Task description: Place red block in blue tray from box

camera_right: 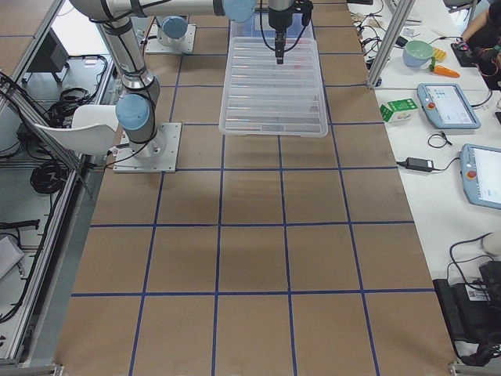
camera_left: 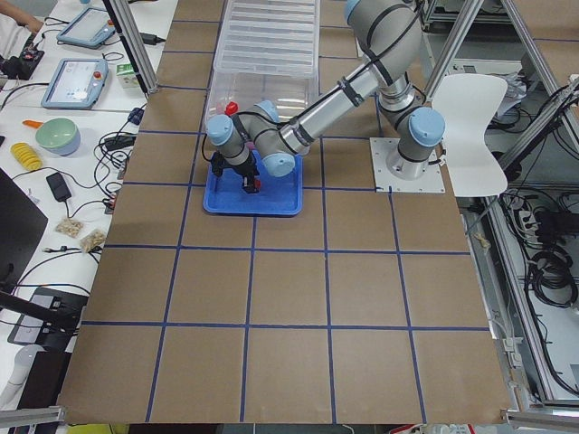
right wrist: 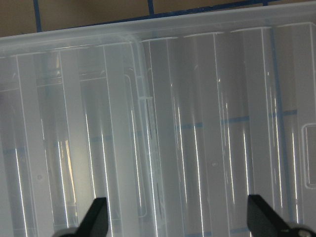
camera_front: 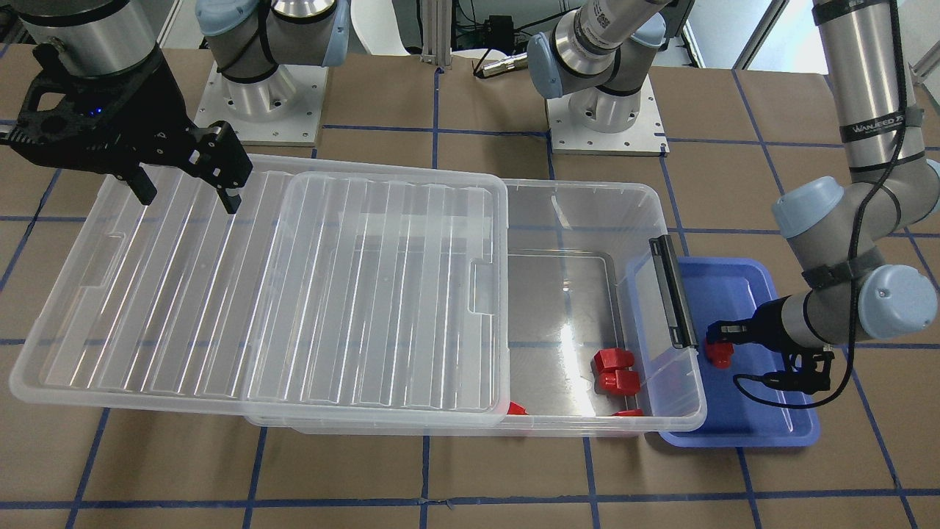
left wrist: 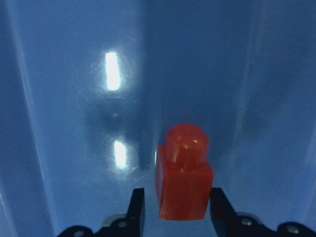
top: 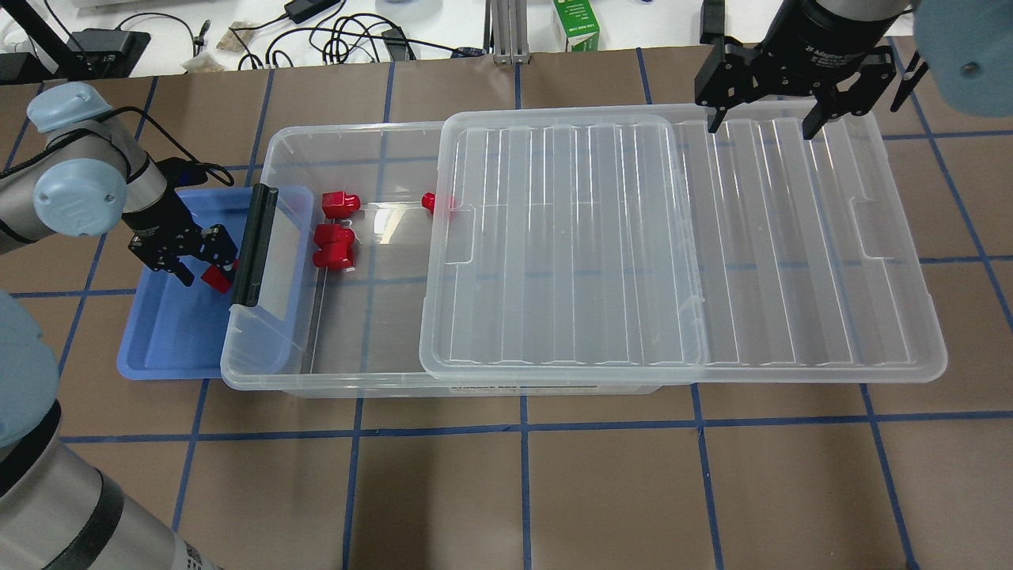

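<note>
The red block (left wrist: 183,173) sat low in the blue tray (left wrist: 59,123), between the fingers of the left end effector (left wrist: 177,202). Its jaws stood slightly wider than the block, with a gap on one side, so nothing was clamped. Just beside the tray stood the box (top: 332,380), holding other red pieces (top: 336,245). Its lid (top: 570,237) lay offset, covering only part. Over the lid's outer end hung the right end effector (top: 761,127), spread wide and empty, above the brown surface (top: 601,475).

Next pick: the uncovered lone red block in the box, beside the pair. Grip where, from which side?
Likely straight down through the box's uncovered end with the left gripper. The red block lies on its side, so close across the squarish head's flat faces, not the round stub.
</note>
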You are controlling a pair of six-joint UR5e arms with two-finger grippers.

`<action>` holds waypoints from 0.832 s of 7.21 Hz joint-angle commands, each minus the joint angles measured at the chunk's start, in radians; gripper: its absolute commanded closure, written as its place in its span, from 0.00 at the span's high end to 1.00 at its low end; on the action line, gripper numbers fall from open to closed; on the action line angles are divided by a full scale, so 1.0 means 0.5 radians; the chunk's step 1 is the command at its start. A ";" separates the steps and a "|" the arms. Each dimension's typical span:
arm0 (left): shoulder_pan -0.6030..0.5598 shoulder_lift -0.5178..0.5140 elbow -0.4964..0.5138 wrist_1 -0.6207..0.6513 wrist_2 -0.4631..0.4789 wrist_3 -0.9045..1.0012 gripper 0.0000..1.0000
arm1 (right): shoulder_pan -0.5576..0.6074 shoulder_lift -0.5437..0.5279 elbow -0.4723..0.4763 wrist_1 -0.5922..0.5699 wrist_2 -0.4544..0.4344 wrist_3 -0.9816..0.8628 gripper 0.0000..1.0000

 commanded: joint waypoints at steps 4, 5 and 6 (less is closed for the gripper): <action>-0.040 0.202 0.261 -0.330 0.011 -0.029 1.00 | -0.529 -0.021 -0.002 0.022 -0.065 -1.003 1.00; -0.052 0.272 0.393 -0.477 0.008 -0.054 1.00 | -0.646 -0.021 0.022 0.022 -0.068 -1.100 1.00; -0.067 0.352 0.528 -0.676 0.005 -0.060 1.00 | -0.769 -0.018 0.123 -0.008 -0.065 -1.213 1.00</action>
